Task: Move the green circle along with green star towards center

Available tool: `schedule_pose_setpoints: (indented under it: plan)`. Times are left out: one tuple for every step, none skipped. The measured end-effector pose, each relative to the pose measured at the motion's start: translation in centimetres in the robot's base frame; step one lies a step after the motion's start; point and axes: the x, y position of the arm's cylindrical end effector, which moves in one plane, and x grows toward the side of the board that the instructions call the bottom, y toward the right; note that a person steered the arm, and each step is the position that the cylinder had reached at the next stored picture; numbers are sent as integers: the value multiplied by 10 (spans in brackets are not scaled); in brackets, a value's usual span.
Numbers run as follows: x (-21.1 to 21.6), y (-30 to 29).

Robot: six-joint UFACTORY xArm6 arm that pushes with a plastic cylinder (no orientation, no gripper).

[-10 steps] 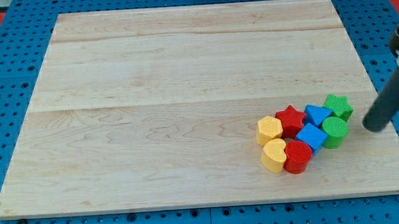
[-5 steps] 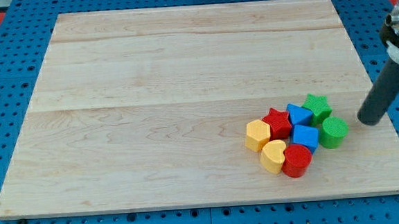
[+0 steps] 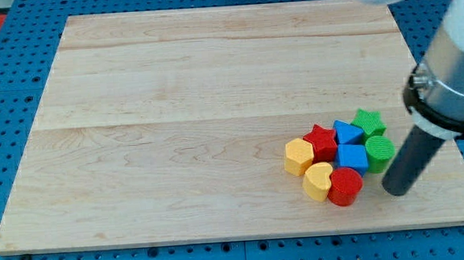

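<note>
The green circle (image 3: 379, 152) sits at the right end of a tight cluster of blocks in the lower right of the wooden board (image 3: 174, 109). The green star (image 3: 369, 122) lies just above it. My tip (image 3: 398, 191) rests on the board just below and right of the green circle, close to it; contact cannot be told. The rod rises up and right to the arm's body at the view's right edge.
The cluster also holds a blue block (image 3: 347, 132), a blue cube (image 3: 352, 158), a red star (image 3: 321, 141), a red cylinder (image 3: 345, 186), a yellow hexagon (image 3: 299, 156) and a yellow heart (image 3: 318, 181). The board's right edge is near my tip.
The cluster shifted left early on. My tip has since moved down and left from the right of the green circle to its lower right, and the green circle moved slightly left.
</note>
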Motion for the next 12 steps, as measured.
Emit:
schedule_pose_setpoints:
  plan:
    - [-25, -11]
    - [-42, -13]
    - [-56, -13]
    - [-56, -9]
    - [-56, 10]
    - [-56, 31]
    - [-55, 58]
    - [-57, 77]
    - [-72, 58]
    - [-86, 29]
    - [-94, 8]
    - [-109, -14]
